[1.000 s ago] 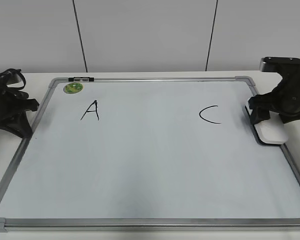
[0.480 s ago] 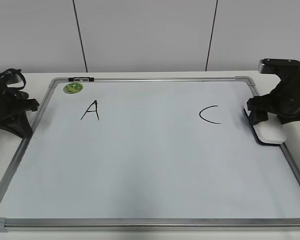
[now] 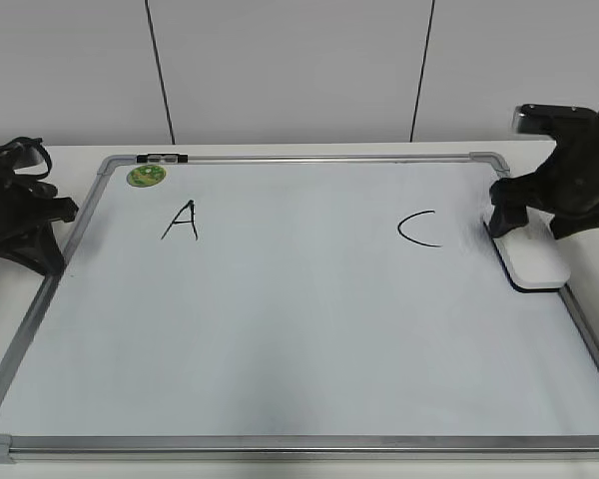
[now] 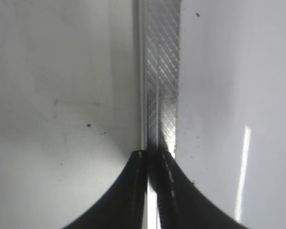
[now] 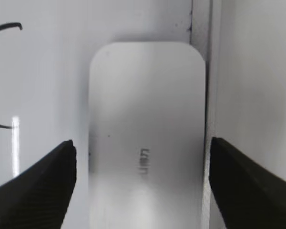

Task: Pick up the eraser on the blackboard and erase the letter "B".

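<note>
The blackboard [image 3: 299, 339] is a white dry-erase board with a grey frame, lying flat on the table. It bears a black "A" [image 3: 182, 221] and a black "C" [image 3: 419, 229]. No letter "B" shows; the space between them is blank. The white eraser [image 3: 535, 261] lies flat at the board's right edge, against the frame. My right gripper [image 3: 532, 228] is open just above its far end, with one finger on each side and not touching it. The right wrist view shows the eraser [image 5: 145, 119] between the open fingers [image 5: 141, 142]. My left gripper [image 3: 52, 257] is shut and empty at the board's left frame [image 4: 162, 71].
A round green magnet [image 3: 146, 176] sits at the board's top left corner, with a small black clip [image 3: 163, 158] on the top frame beside it. The white table [image 3: 60, 152] surrounds the board, and a panelled wall stands behind.
My right gripper has opened off the eraser. The eraser now lies flat and straight along the right frame. The left arm has not moved.
</note>
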Robot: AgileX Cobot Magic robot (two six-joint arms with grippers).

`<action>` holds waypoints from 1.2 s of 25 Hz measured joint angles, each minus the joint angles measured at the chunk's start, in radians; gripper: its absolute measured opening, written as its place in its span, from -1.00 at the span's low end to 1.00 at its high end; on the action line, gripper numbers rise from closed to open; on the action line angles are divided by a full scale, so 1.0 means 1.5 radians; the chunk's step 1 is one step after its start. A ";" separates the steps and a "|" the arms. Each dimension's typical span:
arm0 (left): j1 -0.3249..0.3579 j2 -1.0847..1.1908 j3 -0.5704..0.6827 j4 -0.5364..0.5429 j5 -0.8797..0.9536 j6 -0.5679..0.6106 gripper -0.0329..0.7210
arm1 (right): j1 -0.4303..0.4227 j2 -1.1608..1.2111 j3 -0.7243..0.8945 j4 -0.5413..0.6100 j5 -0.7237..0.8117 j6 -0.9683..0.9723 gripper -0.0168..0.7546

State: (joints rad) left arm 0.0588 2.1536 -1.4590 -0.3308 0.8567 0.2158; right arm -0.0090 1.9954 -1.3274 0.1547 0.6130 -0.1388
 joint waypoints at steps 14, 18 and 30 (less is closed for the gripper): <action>0.000 0.000 -0.036 -0.001 0.034 0.000 -0.22 | 0.000 -0.092 -0.189 -0.007 0.248 -0.036 0.63; 0.000 -0.019 -0.098 -0.001 0.093 0.000 -0.01 | 0.000 -0.126 -0.191 -0.009 0.278 -0.041 0.60; -0.001 -0.158 -0.157 0.001 0.237 -0.031 0.02 | 0.000 -0.251 -0.183 -0.010 0.412 -0.042 0.59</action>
State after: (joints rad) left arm 0.0569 1.9170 -1.6940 -0.3295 1.2126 0.1694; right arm -0.0090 1.6184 -1.6021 0.1391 1.2309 -0.2021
